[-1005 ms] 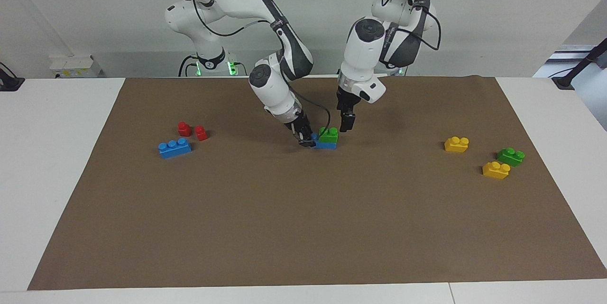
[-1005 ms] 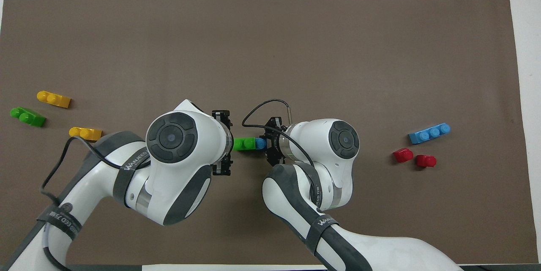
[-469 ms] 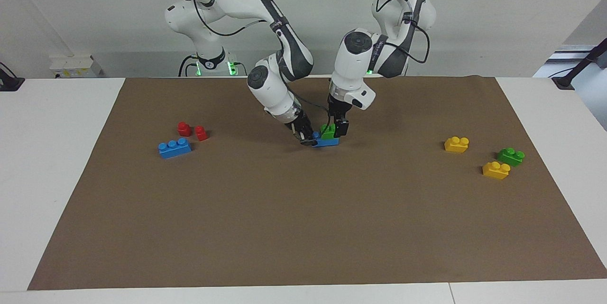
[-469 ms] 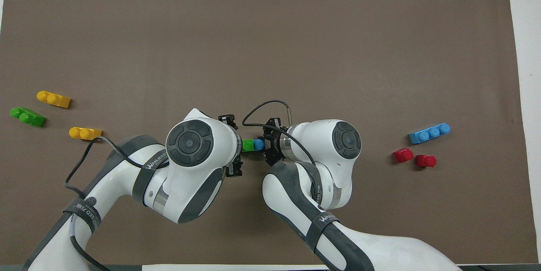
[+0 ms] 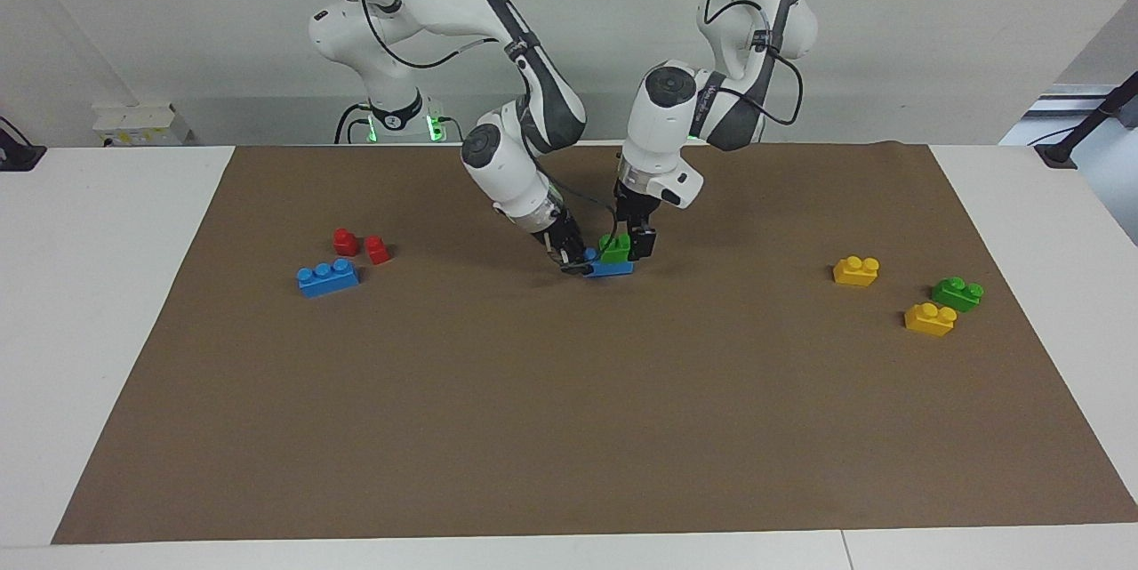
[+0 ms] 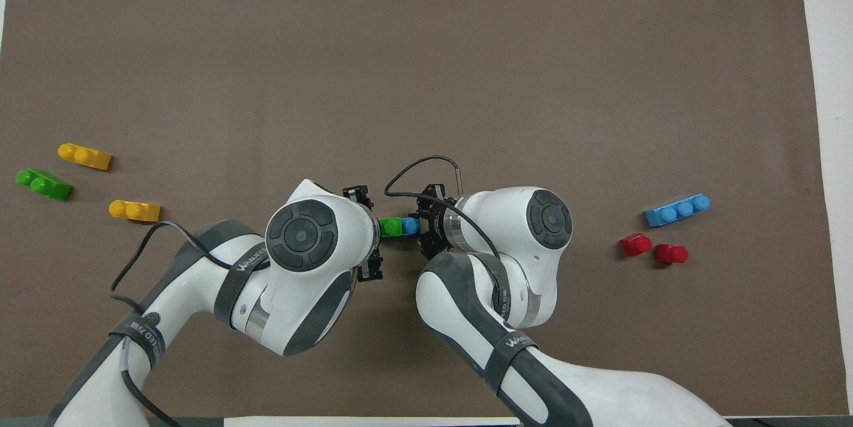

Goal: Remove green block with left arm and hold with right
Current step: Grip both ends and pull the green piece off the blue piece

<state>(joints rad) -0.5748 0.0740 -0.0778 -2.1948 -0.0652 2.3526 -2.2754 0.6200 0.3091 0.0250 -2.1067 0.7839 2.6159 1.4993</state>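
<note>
The green block [image 5: 613,247] sits stacked on a short blue brick [image 5: 613,268] on the brown mat, about midway between the two arms' ends and close to the robots. In the overhead view the green block [image 6: 389,226] and the blue brick [image 6: 410,225] show between the two wrists. My left gripper [image 5: 633,243] is down at the green block, covering the end toward the left arm's end of the table. My right gripper [image 5: 576,264] is low at the mat, shut on the blue brick's other end. The left wrist hides part of the green block from above.
A second green brick [image 5: 957,293] and two yellow bricks [image 5: 856,270] [image 5: 930,319] lie toward the left arm's end. A longer blue three-stud brick [image 5: 328,276] and two red pieces [image 5: 346,241] [image 5: 377,249] lie toward the right arm's end.
My left gripper has come down and moved toward the right arm, from beside the stack onto the green block. My right gripper and the stack have stayed in place.
</note>
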